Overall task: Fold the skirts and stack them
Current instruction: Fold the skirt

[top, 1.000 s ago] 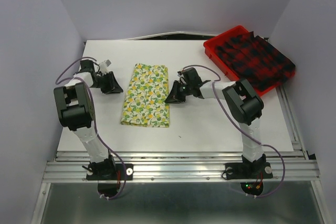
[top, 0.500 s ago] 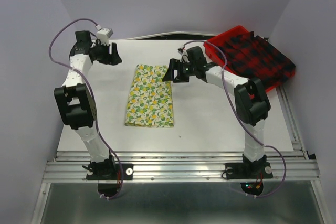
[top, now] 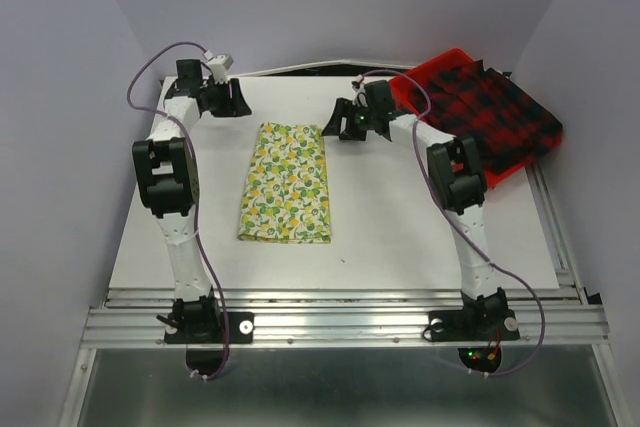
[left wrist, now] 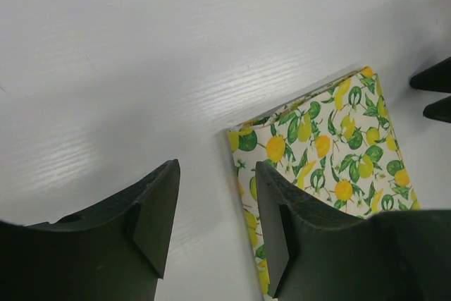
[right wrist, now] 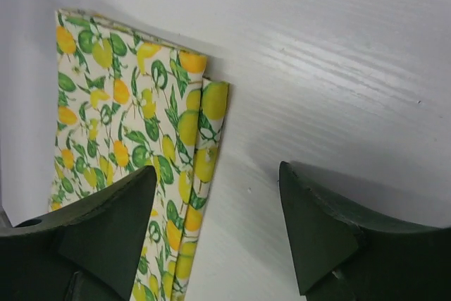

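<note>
The cream-yellow lemon-print skirt lies folded into a long rectangle in the middle of the table. My left gripper hovers open just past its far left corner. In the left wrist view that gripper has bare table between its fingers and the skirt beside its right finger. My right gripper is open at the skirt's far right corner. In the right wrist view it straddles the edge of the folded skirt without touching. The red-and-black plaid skirt lies heaped in the tray.
The red plastic tray stands at the back right corner, and the plaid cloth spills over its right side. Grey walls close in the table on the left, back and right. An aluminium rail carries both arm bases at the near edge.
Both arms have swung from beside the lemon skirt's middle to its far corners. Both grippers have opened. The skirt has shifted slightly to the right.
</note>
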`<state>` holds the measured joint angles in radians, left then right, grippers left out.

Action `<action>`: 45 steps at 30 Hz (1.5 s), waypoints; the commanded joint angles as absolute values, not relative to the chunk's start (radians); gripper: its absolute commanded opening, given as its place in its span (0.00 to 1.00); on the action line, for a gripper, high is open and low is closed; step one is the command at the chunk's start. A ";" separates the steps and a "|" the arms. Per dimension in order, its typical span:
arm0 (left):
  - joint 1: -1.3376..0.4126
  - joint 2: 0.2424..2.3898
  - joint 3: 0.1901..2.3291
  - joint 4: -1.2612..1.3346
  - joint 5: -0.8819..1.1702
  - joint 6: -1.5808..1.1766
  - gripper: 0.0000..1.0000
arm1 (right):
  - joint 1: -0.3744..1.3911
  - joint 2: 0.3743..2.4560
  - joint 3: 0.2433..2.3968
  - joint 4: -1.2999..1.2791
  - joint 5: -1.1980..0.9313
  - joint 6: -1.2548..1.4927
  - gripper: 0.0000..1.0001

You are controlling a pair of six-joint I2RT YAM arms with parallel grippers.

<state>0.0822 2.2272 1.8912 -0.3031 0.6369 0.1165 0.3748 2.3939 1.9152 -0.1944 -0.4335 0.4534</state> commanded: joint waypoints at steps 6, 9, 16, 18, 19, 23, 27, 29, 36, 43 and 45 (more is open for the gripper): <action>0.069 2.261 1.881 -0.189 0.759 -0.041 0.58 | 0.382 2.499 2.016 -0.080 -0.534 0.526 0.74; 0.066 2.296 1.872 -0.178 0.793 -0.080 0.58 | 0.382 2.525 2.017 -0.061 -0.561 0.552 0.73; 0.052 2.319 1.825 -0.163 0.749 -0.095 0.67 | 0.382 2.569 2.034 -0.040 -0.580 0.586 0.64; 0.052 2.330 1.825 -0.167 0.736 -0.095 0.67 | 0.382 2.579 2.040 -0.034 -0.581 0.586 0.61; 0.052 2.339 1.825 -0.167 0.741 -0.094 0.66 | 0.382 2.585 2.043 -0.034 -0.581 0.587 0.61; 0.052 2.364 1.833 -0.167 0.776 -0.100 0.59 | 0.382 2.609 2.051 -0.023 -0.606 0.606 0.58; 0.052 2.375 1.836 -0.143 0.805 -0.118 0.57 | 0.382 2.631 2.048 -0.011 -0.632 0.637 0.54; 0.052 2.382 1.835 -0.130 0.811 -0.132 0.56 | 0.382 2.640 2.049 0.020 -0.643 0.649 0.54; 0.054 2.413 1.856 -0.115 0.836 -0.167 0.56 | 0.382 2.666 2.048 0.051 -0.675 0.693 0.48; 0.060 2.428 1.867 -0.103 0.850 -0.196 0.55 | 0.373 2.686 2.057 0.054 -0.672 0.699 0.33; 0.061 2.430 1.867 -0.100 0.853 -0.199 0.54 | 0.373 2.692 2.059 0.057 -0.670 0.699 0.30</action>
<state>0.0544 2.4077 1.8374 -0.0959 0.8448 -0.1894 0.3759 2.6286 2.0457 0.0971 -0.6815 0.7105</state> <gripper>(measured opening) 0.549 0.313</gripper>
